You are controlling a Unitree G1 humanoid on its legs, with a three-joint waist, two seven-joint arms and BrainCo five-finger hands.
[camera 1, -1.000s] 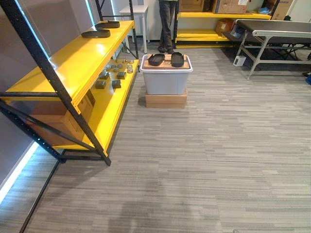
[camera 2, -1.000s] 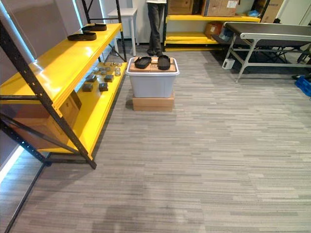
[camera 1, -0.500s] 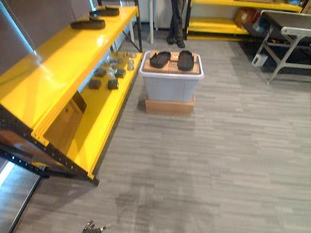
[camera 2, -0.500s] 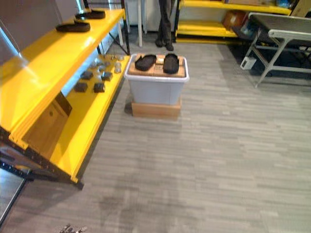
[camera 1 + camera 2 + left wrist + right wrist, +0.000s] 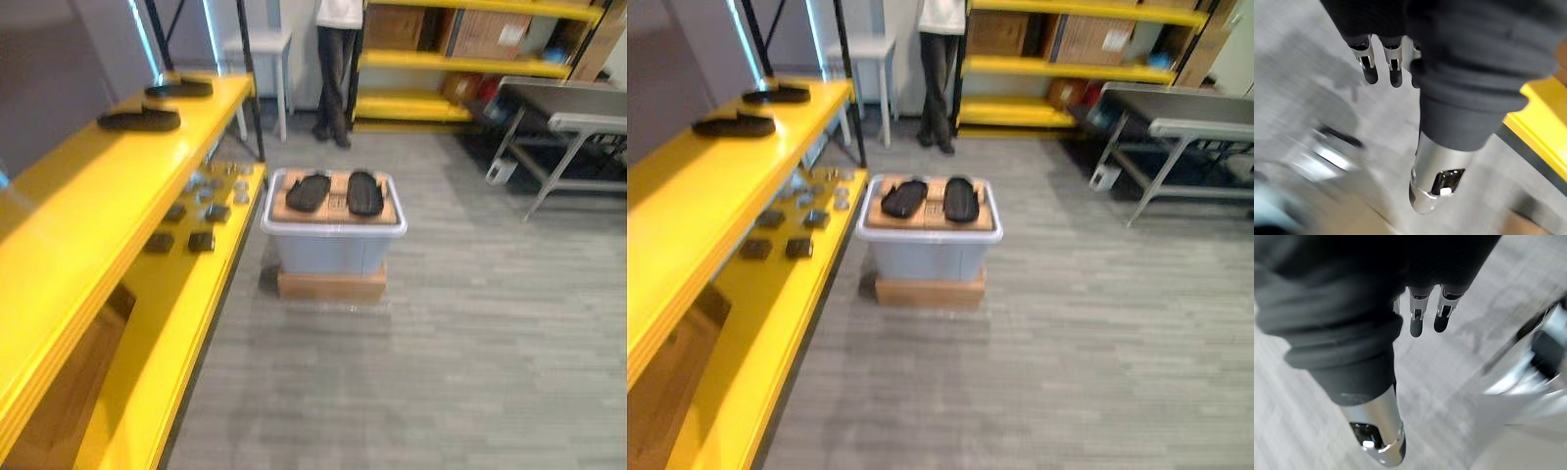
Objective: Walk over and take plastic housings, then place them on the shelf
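Two black housings (image 5: 309,192) lie atop the grey bin (image 5: 333,250). The left hand (image 5: 1369,66) and right hand (image 5: 1417,316) hang empty, fingers straight.

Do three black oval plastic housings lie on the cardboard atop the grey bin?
No, only two lie side by side on the brown cardboard: the left black housing and the right black housing.

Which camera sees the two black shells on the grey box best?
The left eye view: both black housings lie unhidden near its middle, on the grey bin. The right eye view shows them equally whole, further left. The wrist views face the floor.
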